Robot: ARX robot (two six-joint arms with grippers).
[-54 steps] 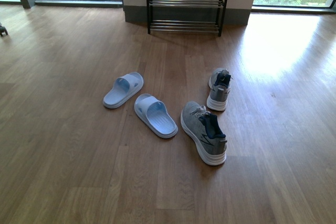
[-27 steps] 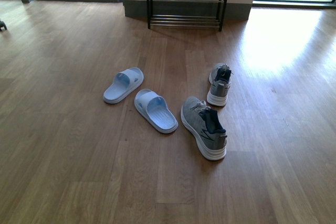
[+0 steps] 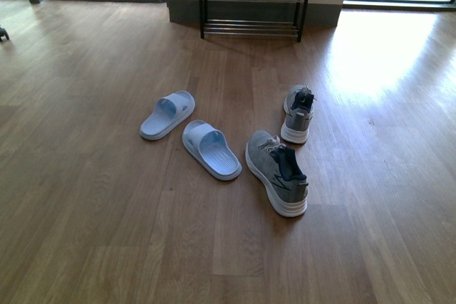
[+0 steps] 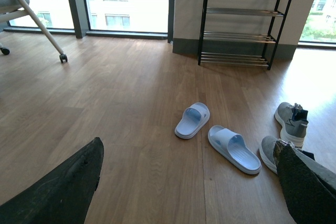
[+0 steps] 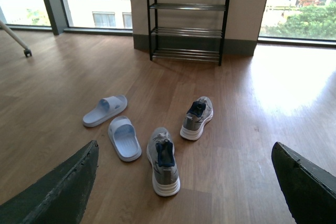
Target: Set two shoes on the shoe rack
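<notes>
Two pale blue slide sandals [image 3: 167, 114] [image 3: 210, 149] lie on the wooden floor, with two grey knit sneakers [image 3: 298, 114] [image 3: 276, 172] to their right. The black-framed shoe rack [image 3: 249, 12] stands against the far wall with nothing on the shelves I can see. Neither arm shows in the front view. My left gripper [image 4: 189, 145] hangs open above bare floor, short of the slides [image 4: 192, 120] [image 4: 234, 148]; one finger hides part of the nearer sneaker [image 4: 269, 153]. My right gripper [image 5: 185, 147] is open and empty above the floor beside the nearer sneaker [image 5: 163, 161].
A white office chair leg with a caster [image 4: 31, 14] stands at the far left by the windows. Another small caster [image 3: 4, 35] sits at the left edge of the floor. Full-height windows flank the wall pillar behind the rack [image 5: 189, 14].
The front view tipped down a little a second ago, so the rack sits higher in frame. The shoes lie where they were. Nothing has moved in the last half second.
</notes>
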